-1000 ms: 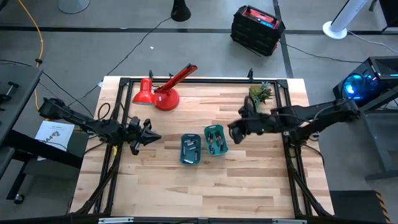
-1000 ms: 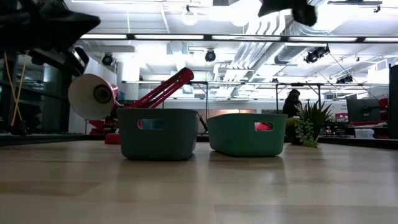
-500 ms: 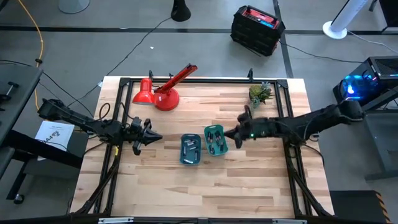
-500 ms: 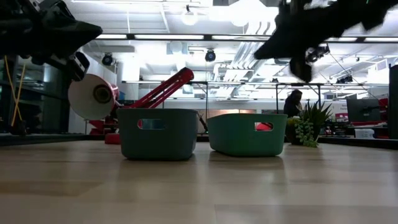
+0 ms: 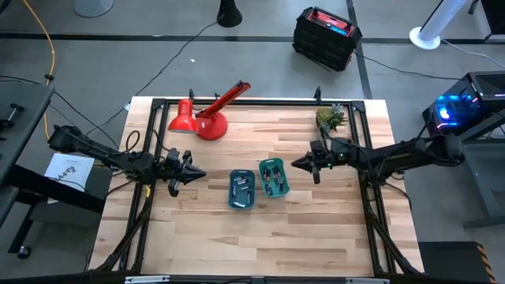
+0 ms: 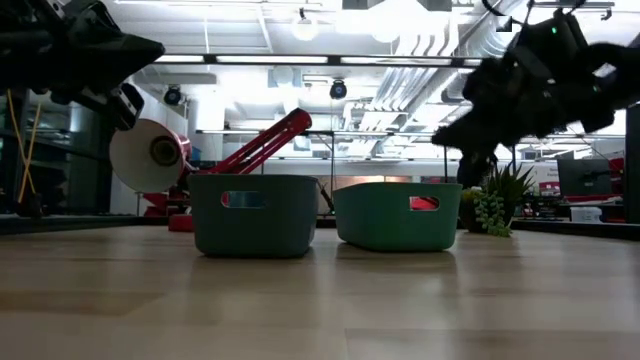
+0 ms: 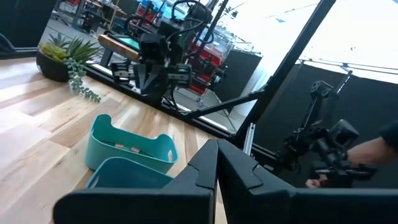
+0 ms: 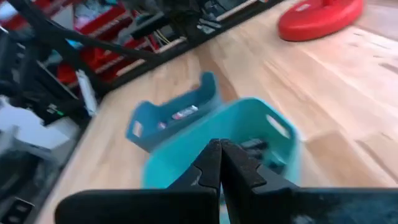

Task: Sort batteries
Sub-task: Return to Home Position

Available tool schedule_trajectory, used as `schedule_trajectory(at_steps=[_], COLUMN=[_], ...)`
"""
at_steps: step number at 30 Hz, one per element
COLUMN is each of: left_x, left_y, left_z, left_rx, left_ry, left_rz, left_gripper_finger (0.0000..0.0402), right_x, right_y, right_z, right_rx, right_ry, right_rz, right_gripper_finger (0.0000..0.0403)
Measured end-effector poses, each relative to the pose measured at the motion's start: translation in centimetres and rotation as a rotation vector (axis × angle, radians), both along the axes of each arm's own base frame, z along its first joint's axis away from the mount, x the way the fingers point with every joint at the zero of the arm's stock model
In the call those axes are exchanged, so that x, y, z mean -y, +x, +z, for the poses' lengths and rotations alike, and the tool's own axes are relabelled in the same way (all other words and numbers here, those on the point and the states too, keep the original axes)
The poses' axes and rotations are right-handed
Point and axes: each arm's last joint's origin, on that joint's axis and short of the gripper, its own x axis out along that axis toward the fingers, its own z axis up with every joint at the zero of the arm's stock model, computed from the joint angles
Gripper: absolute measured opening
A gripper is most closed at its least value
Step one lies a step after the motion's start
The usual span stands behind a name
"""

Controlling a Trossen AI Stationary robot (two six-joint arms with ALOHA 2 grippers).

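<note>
Judging by how things lie, the sorting itself looks finished. The slim batteries, some silvery and some dark with coppery ends point(image 5: 242, 186), lie inside the two small rectangular plastic trays, which stand side by side near the middle of the pale wooden worktop point(image 5: 316, 229). Some are in the blue-grey tray point(image 6: 255, 225) and the others in the greener teal tray point(image 6: 395, 225) just beside it. In the high view no battery shows loose on the bare wood, though they are too small to tell whether each kind sits in its proper tray. The trays are upright and close together, roughly in line, the teal one set slightly farther back. Neither arm holds anything. The left gripper point(image 5: 197, 173) hangs over the left part of the worktop, well apart from the blue-grey tray, with its fingers clenched together on nothing, as the left wrist view shows. The right gripper point(image 5: 296, 164) is raised above the wood just to the right of the teal tray, pointing at it, likewise closed and empty. What seems left is only for the arms to draw clear and park. The right arm, lying nearer the trays, appears to have farther to go.
</note>
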Motion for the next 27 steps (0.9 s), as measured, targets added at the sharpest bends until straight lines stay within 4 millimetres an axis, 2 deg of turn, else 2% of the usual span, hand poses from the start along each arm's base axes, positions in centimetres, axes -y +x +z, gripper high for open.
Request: schedule_trajectory(at_steps=[7,11,15,19,27], left_x=[0.0,0.0,-0.1,-0.4,-0.3], left_y=[0.0,0.0,-0.5,-1.5,-2.2], left_z=[-0.1,-0.4,-1.9,-3.8,-2.4], left_rx=[-0.007,-0.045,-0.202,-0.406,-0.266], left_ry=[0.002,0.013,0.058,0.119,0.087], left_rz=[0.000,0.000,0.002,-0.009,-0.074], left_gripper_finger=[0.0000,0.0000,0.0000,0.0000,0.0000], right_x=[0.0,-0.2,-0.1,-0.2,-0.3], right_y=[-2.9,-3.7,-3.8,-4.0,-4.5], right_z=[-2.0,-2.3,-2.7,-3.2,-3.6], right_rx=[0.030,0.026,-0.033,-0.080,-0.152], right_ry=[0.074,0.032,-0.049,-0.021,0.003], right_rz=[-0.011,-0.012,-0.011,-0.015,-0.015], right_gripper_finger=[0.0000,0.0000,0.0000,0.0000,0.0000])
